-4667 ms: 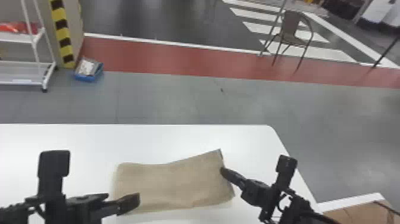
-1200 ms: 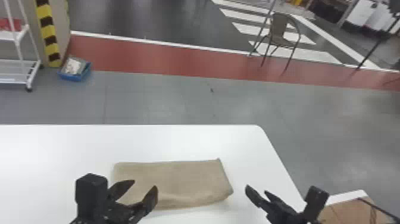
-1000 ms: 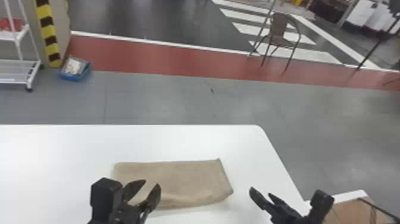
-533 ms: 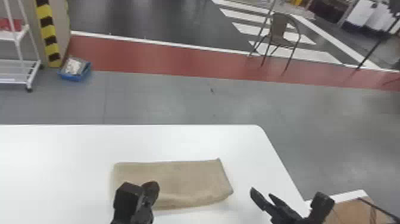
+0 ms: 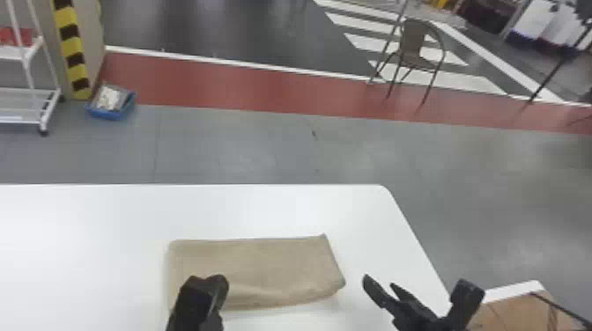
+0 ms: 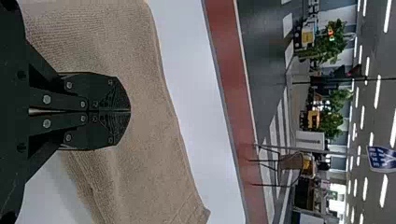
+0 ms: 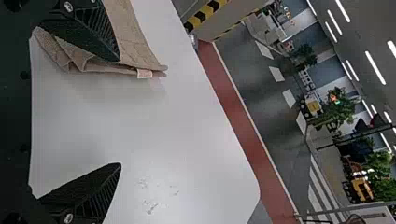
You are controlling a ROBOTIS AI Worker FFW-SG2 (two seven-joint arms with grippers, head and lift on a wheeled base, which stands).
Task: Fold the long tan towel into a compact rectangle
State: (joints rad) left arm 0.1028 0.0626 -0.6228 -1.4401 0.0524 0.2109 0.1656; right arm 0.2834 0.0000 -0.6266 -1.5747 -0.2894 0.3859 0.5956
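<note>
White tabletop (image 5: pixel 88 264) carries tan towel. White rack (image 5: pixel 24 105) stands on floor, red item (image 5: pixel 16 38) on upper shelf. Tan towel (image 5: pixel 273 268) lies folded, flat near tabletop's far-right corner. Blue bin (image 5: pixel 106 115) on floor holds whitish contents (image 5: pixel 109 97). Left jaws (image 5: pixel 219 281) pressed together over towel; right jaws (image 5: pixel 379 282) spread apart, near towel's right end.

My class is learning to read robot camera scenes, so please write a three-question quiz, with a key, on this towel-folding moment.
1. Which has open fingers? A) left gripper; B) right gripper; C) both grippers.
2. True or false: the towel hangs in the air, clear of the table.
3. Fill in the missing word: in the head view, the piece of furniture standing on the floor beyond the table is a ____.

Key: 1 B; 2 false; 3 chair.
</note>
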